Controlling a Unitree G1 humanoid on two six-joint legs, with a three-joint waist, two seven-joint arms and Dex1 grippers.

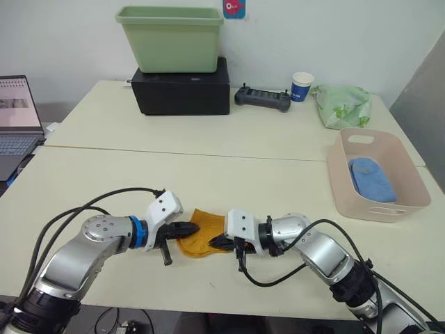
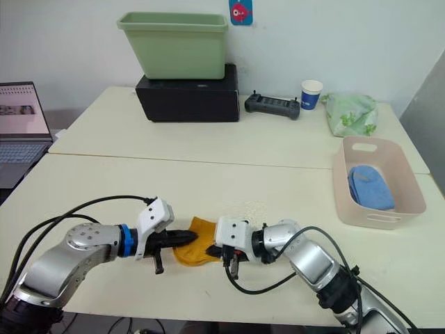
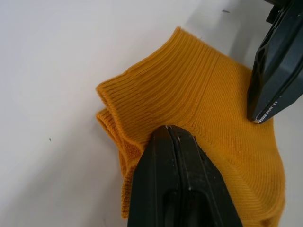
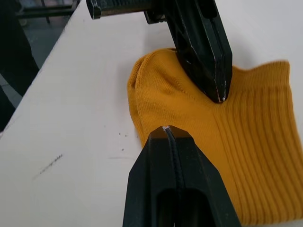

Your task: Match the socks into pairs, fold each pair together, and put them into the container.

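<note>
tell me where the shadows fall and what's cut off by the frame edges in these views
Left eye view: soft shadow under the left gripper and right gripper beside the yellow sock; the laptop is cut by the frame edge. Left wrist view: a shadow lies beside the sock's cuff on the table. Right wrist view: the sock runs off the frame.

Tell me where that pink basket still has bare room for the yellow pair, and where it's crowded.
In the pink basket, the light blue socks fill the middle and near end. The bare patch is its far end, between those socks and the far handle slot. The crowded spot is where the light blue socks lie.
</note>
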